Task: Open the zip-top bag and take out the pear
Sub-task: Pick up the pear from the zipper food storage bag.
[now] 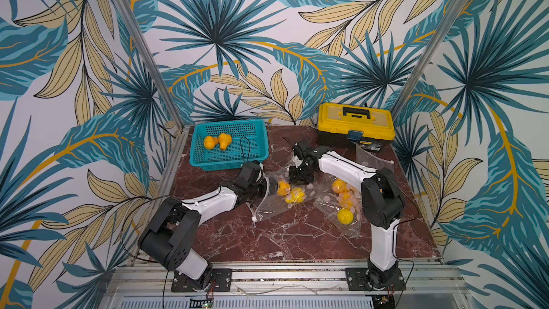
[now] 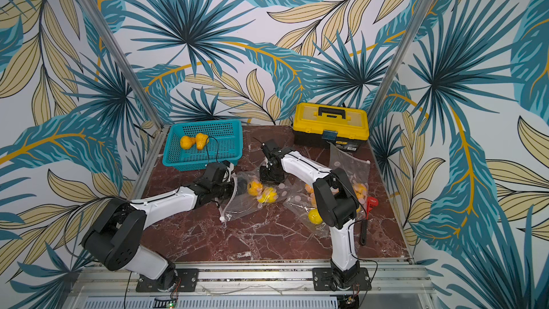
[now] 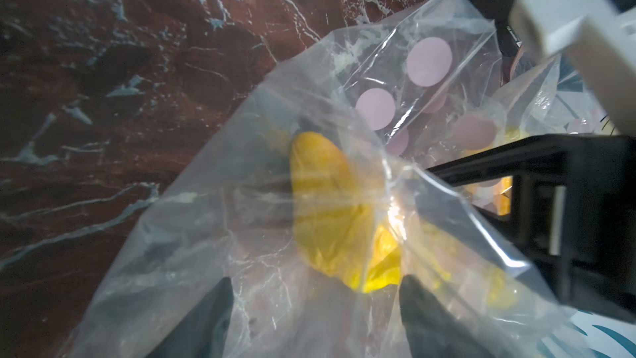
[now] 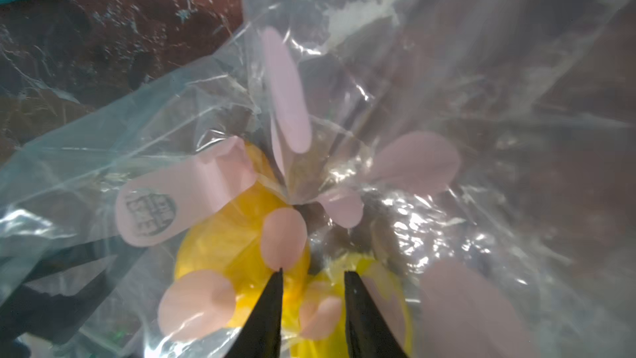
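- The bag [image 1: 279,194], clear with pink dots, lies mid-table on the marble table [image 1: 267,242], its zip end toward the left arm
- Inside it sit two yellow fruits; the pear [image 1: 283,188] is the nearer to the left claw, a second fruit [image 1: 294,196] touches it
- The left claw [image 3: 315,304] is inside the mouth of the bag, fingers [image 3: 206,318] spread wide apart, the pear just ahead of the tips and not gripped
- The right claw [image 4: 313,291] points down onto the far end of the bag from above; its jaws stand a little apart with film bunched ahead of the tips; whether they pinch the film I cannot tell
- A second bag [image 1: 341,206] holding yellow fruit lies beside the right arm, apart from the first
- A teal basket [image 1: 228,144] at the back left holds two orange pears [image 1: 217,141]
- A yellow toolbox [image 1: 355,124] stands shut at the back right
- In a top view a red-headed tool [image 2: 367,218] lies right of the right arm
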